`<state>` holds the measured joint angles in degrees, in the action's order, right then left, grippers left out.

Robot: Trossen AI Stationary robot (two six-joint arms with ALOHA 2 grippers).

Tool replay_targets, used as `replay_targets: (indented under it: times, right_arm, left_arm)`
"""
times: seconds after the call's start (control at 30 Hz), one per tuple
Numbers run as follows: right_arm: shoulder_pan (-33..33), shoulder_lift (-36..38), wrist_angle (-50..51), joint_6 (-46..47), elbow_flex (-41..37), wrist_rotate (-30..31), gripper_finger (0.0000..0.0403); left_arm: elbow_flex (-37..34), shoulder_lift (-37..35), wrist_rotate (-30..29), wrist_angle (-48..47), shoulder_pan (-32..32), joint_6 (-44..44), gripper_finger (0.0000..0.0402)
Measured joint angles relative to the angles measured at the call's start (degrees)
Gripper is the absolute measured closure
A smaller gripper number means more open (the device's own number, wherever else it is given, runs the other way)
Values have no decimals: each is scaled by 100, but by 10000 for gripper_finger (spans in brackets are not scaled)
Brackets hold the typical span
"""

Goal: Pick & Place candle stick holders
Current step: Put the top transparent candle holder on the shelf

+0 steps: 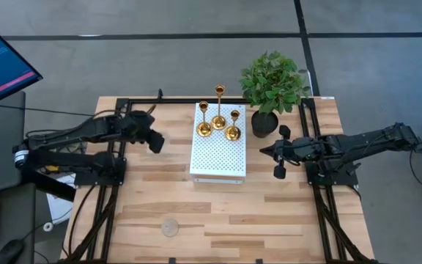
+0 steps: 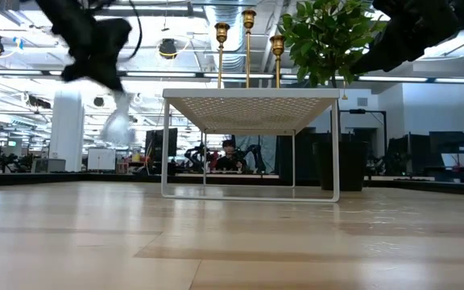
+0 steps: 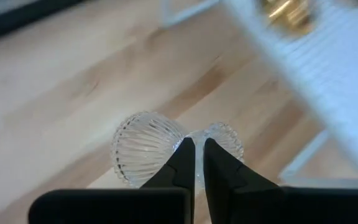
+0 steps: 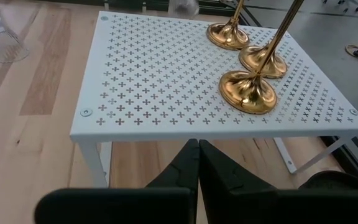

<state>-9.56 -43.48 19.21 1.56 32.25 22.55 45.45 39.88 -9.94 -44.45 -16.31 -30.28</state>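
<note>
Three gold candle stick holders (image 1: pixel 219 123) stand by their round bases on the white perforated box (image 1: pixel 218 158) and also show in the right wrist view (image 4: pixel 247 90). My left gripper (image 1: pixel 154 141) is left of the box, above the table, shut on a clear ribbed glass holder (image 3: pixel 145 152). A second glass holder (image 1: pixel 170 227) stands on the table near the front edge. My right gripper (image 1: pixel 278 158) is shut and empty to the right of the box. My left gripper pinches the glass holder between its two fingers (image 3: pixel 182 163) at the narrow waist (image 3: pixel 196 138) between its wider ribbed end and its smaller one. The fingers slant downward. The holder (image 2: pixel 119 121) hangs below the gripper, lifted clear of the table.
A green plant in a black pot (image 1: pixel 268 92) stands at the box's far right corner. The box stands on thin legs with open space beneath it (image 2: pixel 248 145). The arms' black frames (image 1: pixel 116 169) run along both sides of the table.
</note>
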Motion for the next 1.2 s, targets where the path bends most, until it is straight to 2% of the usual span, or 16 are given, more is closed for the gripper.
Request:
replay_targets:
  times: [0.33,0.57,0.77,0.93,1.2]
  right_arm:
    - [0,0,4,2,0,2,403]
    - [-2,1,6,0,0,2,403]
    - [-2,0,8,0,0,-1,403]
    - [-2,1,52,0,0,-1,403]
    - [-2,0,52,0,0,-2,403]
  left_arm:
    - [1576,539,7,-7,634,157,391]
    - [2194,1593,216,36,1126,129,391]
    - [2678,2417,541,614,1435,327,391]
    - [2809,2704,1064,967,1514,302,392]
    - [2807,2970,1100,958,1508,289,392]
